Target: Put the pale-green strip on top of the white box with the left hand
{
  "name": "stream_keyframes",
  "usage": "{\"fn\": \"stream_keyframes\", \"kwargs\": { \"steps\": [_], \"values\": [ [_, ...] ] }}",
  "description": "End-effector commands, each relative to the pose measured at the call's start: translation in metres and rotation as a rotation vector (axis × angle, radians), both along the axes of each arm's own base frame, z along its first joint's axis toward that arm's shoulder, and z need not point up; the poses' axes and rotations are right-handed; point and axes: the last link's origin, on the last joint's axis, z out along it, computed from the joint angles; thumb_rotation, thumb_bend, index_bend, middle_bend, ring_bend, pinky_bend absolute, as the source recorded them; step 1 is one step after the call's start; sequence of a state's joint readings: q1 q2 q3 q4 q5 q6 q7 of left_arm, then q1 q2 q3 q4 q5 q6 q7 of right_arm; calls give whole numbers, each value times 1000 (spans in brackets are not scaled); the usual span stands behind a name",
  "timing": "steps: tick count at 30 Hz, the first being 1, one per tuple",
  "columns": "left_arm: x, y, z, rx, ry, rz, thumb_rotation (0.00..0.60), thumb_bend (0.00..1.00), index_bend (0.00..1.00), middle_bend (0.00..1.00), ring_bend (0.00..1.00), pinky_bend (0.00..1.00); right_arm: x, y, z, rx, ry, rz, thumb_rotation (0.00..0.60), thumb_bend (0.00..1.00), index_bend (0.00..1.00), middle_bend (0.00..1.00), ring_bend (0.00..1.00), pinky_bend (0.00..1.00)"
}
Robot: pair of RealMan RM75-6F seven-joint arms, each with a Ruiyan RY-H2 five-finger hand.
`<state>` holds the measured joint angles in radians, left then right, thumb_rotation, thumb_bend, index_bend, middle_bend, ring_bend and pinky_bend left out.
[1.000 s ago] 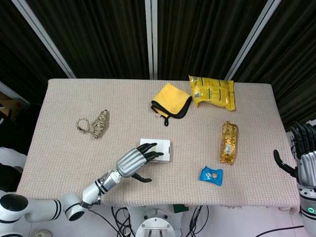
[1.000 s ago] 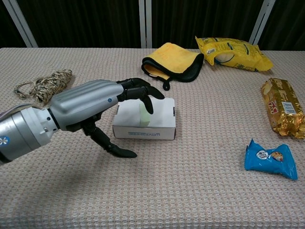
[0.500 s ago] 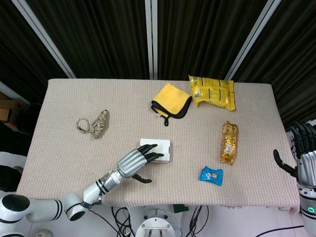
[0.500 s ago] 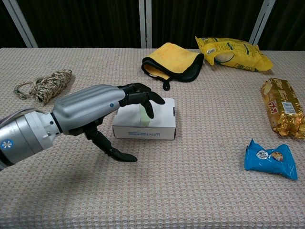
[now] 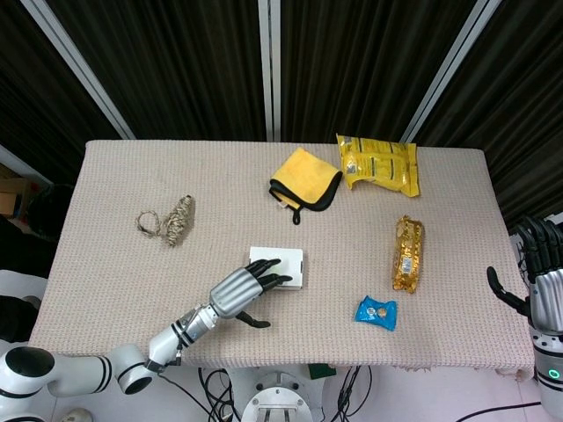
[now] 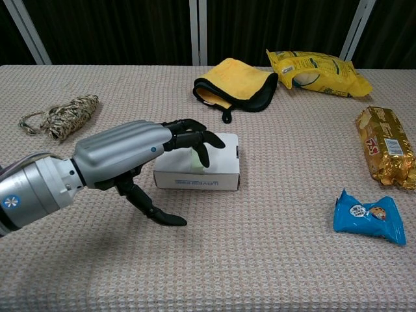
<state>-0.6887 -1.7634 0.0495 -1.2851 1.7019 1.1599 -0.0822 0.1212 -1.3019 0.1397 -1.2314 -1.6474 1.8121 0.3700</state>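
Moving down slightly, the left hand (image 6: 133,155) has open fingers (image 6: 195,138) above the pale-green strip (image 6: 197,160), which rests on the white box (image 6: 214,168).

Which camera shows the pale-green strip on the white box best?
The chest view: the pale-green strip peeks out on the white box beneath the left robot hand fingers. In the head view the hand hides it.
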Motion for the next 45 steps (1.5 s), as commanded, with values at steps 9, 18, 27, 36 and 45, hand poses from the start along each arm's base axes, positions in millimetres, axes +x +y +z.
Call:
{"fn": "stream_keyframes", "kwargs": {
  "steps": [9, 18, 27, 36, 45],
  "values": [
    [-3, 2, -3, -5, 14, 9, 452, 27, 144, 315, 44, 160, -1, 0, 0, 0, 1, -4, 600, 335, 0, 0, 0, 0],
    [-3, 3, -3, 0, 12, 7, 452, 27, 144, 315, 44, 160, -2, -1, 0, -1, 0, -5, 600, 335, 0, 0, 0, 0],
    [2, 5, 5, 25, -22, -4, 454, 31, 144, 314, 44, 160, -2, 0, 0, -1, 1, -4, 600, 335, 0, 0, 0, 0],
    [-3, 6, 3, 27, 6, 3, 457, 31, 144, 333, 44, 160, -1, 0, -1, 3, 3, -3, 600, 335, 0, 0, 0, 0],
    [-5, 5, 1, 17, 14, 2, 458, 31, 145, 349, 44, 160, 0, -1, -3, 9, 4, -1, 600, 336, 0, 0, 0, 0]
  ]
}}
